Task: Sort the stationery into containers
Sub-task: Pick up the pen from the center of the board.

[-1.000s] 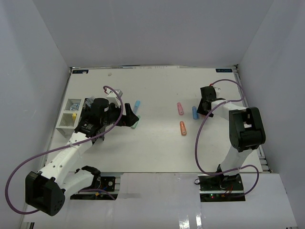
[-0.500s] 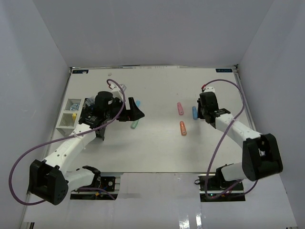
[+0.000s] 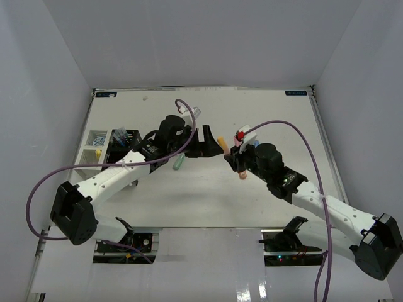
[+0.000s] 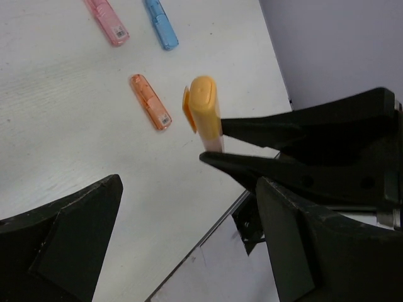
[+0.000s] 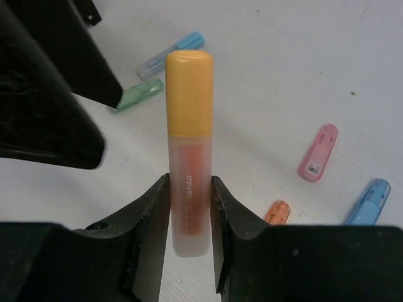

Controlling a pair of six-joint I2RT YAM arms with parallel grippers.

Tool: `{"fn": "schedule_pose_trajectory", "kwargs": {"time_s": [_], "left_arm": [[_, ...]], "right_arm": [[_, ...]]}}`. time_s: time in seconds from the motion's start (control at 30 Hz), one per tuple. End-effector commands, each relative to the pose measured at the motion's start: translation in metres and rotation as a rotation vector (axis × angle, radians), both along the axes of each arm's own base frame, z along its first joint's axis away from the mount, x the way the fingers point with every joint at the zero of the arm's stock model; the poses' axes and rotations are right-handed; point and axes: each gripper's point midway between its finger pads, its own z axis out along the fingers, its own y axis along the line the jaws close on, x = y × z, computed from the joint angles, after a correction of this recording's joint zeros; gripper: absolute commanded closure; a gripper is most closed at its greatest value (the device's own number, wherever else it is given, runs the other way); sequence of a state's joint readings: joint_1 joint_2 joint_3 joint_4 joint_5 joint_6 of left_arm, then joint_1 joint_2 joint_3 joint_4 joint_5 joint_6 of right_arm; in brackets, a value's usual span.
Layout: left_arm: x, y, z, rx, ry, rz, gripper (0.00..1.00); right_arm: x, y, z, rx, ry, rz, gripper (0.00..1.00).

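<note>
The marker [image 5: 188, 151] is yellow-capped (frosted orange body), the fingers [image 5: 148, 234] black.

R gripper [image 5: 189, 189] clamps yellow-cap marker [image 5: 189, 94], ctr frame; green marker [image 5: 138, 94], blue marker [image 5: 171, 51] upper left; pink marker [image 5: 318, 153], orange marker [image 5: 277, 212] lower right.

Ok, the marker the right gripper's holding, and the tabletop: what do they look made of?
Yellow-capped marker, held in the right gripper: apparently plastic, with an opaque cap of slight sheen and a frosted translucent barrel showing orange inside, plus printed lettering. Tabletop: white, matte, with faint grain lines in the left wrist view. Probably laminate or painted board.
</note>
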State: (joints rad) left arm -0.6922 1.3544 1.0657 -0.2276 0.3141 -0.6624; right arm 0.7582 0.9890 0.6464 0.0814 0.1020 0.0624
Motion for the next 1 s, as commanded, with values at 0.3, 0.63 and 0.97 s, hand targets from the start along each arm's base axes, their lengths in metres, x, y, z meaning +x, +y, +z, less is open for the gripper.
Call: {"fn": "schedule_pose_trajectory", "kwargs": {"time_s": [0.3, 0.63, 0.97], "left_arm": [[0.024, -0.029, 0.028, -0.050, -0.078, 0.136, 0.22], [0.014, -0.051, 0.022, -0.043, -0.064, 0.081, 0.85], [0.035, -0.001, 0.016, 0.106, -0.146, 0.284, 0.91]], "right_arm": [[-0.021, 0.026, 0.039, 0.145, -0.146, 0.133, 0.89], [-0.020, 0.014, 0.032, 0.148, -0.156, 0.079, 0.73], [-0.019, 0.001, 0.023, 0.136, -0.142, 0.023, 0.10]]}}
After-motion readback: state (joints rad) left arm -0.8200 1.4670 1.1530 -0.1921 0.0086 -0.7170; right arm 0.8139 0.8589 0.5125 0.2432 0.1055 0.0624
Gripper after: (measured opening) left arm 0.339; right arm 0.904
